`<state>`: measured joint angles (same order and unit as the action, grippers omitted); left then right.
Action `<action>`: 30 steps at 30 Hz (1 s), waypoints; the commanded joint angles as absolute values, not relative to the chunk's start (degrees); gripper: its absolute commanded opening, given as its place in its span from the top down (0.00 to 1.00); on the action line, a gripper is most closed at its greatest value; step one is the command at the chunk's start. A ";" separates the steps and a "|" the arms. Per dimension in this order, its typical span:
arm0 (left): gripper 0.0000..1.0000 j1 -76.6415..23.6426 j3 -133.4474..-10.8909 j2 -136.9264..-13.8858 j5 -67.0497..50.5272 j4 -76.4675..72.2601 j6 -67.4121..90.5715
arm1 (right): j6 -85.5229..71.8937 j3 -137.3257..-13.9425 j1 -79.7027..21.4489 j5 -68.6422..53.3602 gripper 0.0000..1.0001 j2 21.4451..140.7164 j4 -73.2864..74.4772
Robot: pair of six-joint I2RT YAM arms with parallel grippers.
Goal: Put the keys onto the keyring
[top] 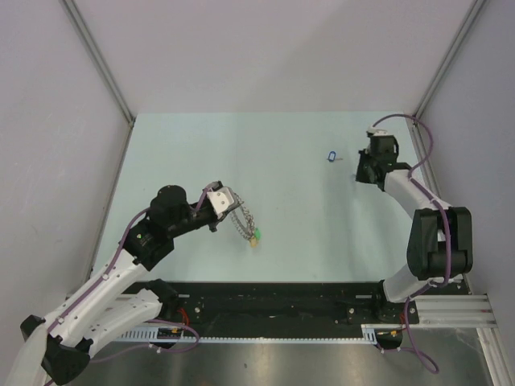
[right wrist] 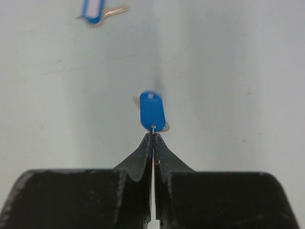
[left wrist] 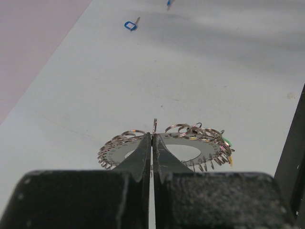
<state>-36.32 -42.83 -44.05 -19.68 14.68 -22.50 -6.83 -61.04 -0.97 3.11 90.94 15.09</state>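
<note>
Clamping the keyring [left wrist: 171, 140] by its rim, the left gripper [left wrist: 153, 137] sits well apart from the right gripper [right wrist: 153, 137], closed on a blue-tagged key [right wrist: 152, 112].

Tabletop [top: 282, 161] plain pale mint; keyring [left wrist: 177, 139] silver, green and yellow tags at one side; held key [right wrist: 152, 112] solid blue-tagged (loose key [right wrist: 97, 9] blue-rimmed, pale centre); left claw [left wrist: 152, 143] and right claw [right wrist: 153, 138] both matt black.

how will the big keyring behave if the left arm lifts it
The keyring looks like rigid metal, so probably stiff. Its fringe of small rings would likely dangle and swing. Pinched at a thin edge by the left gripper, it may pivot.
</note>
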 commanded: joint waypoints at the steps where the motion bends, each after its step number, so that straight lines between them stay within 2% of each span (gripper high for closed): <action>1: 1.00 -35.95 -43.50 -42.80 -19.87 10.99 -22.94 | -6.51 -62.49 -10.70 3.69 1.00 87.72 22.49; 6: 1.00 -35.86 -43.59 -43.15 -19.78 11.16 -22.94 | -6.24 -62.75 -24.49 -1.12 1.00 86.66 28.19; 11: 1.00 -35.86 -43.68 -43.24 -19.60 11.25 -22.85 | -5.89 -64.24 -33.12 1.74 1.00 88.24 35.85; 21: 1.00 -35.86 -43.59 -43.68 -19.51 11.34 -22.85 | -4.40 -68.46 -38.23 1.14 1.00 92.54 43.49; 30: 1.00 -35.77 -43.68 -43.59 -19.16 11.43 -22.94 | -2.81 -68.73 -43.32 6.94 1.00 95.62 54.04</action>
<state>-36.18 -42.83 -44.14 -19.57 14.68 -22.50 -4.14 -66.76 -41.52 3.95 95.18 46.41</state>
